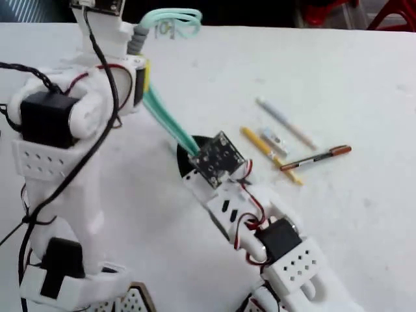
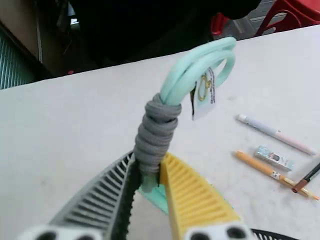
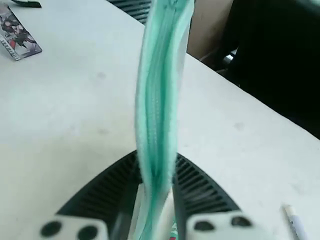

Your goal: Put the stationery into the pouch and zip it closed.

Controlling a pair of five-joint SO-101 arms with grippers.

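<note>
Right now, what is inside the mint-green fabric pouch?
The pouch hides its interior; nothing inside can be seen. The yellow pencil and pale pen lie outside on the white table.

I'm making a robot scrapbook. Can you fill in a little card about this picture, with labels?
pouch: mint green, held between both grippers
left gripper: shut on the pouch's grey-wrapped loop
right gripper: shut on its zip edge
stationery: pale pen, yellow pencil, brown-tipped pen, small flat piece, all on the table

Bright, even light; faint soft shadows
</note>
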